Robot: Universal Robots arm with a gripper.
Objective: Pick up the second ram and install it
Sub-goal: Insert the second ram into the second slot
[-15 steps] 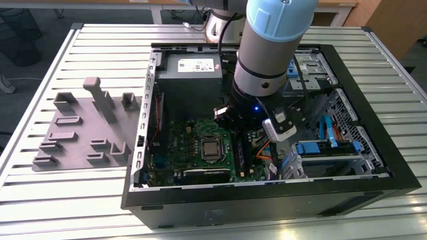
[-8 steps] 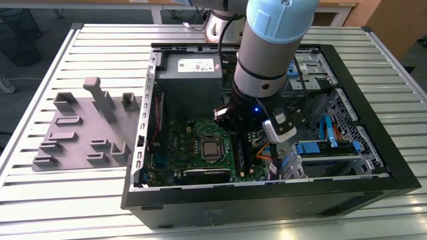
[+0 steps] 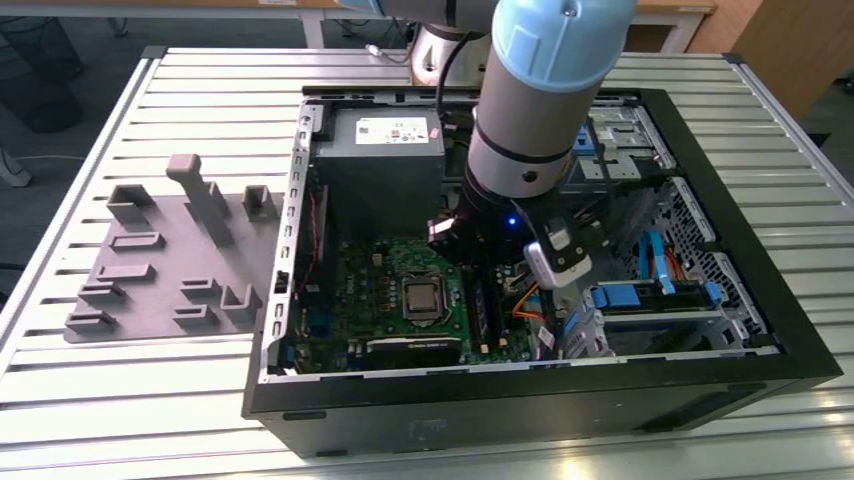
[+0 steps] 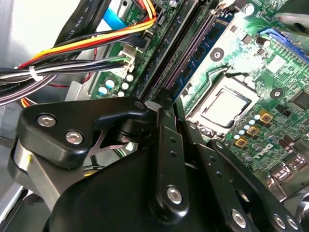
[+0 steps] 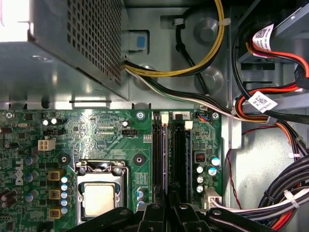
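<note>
Second ram (image 4: 195, 53) — seated, beneath tool (image 5: 166, 212).

arm (image 3: 541, 90) comes in from the far side in the exterior view and descends steeply, grey-and-light-blue segments nearly vertical, wrist low with a small blue light lit on its dark lower housing. gripper (image 4: 169, 104) points downward; in both wrist views its black linkage bars and screw heads crowd the foreground. fingers (image 5: 169, 205) converge to a narrow tip, drawn close together, with little or no gap visible between them.
</note>
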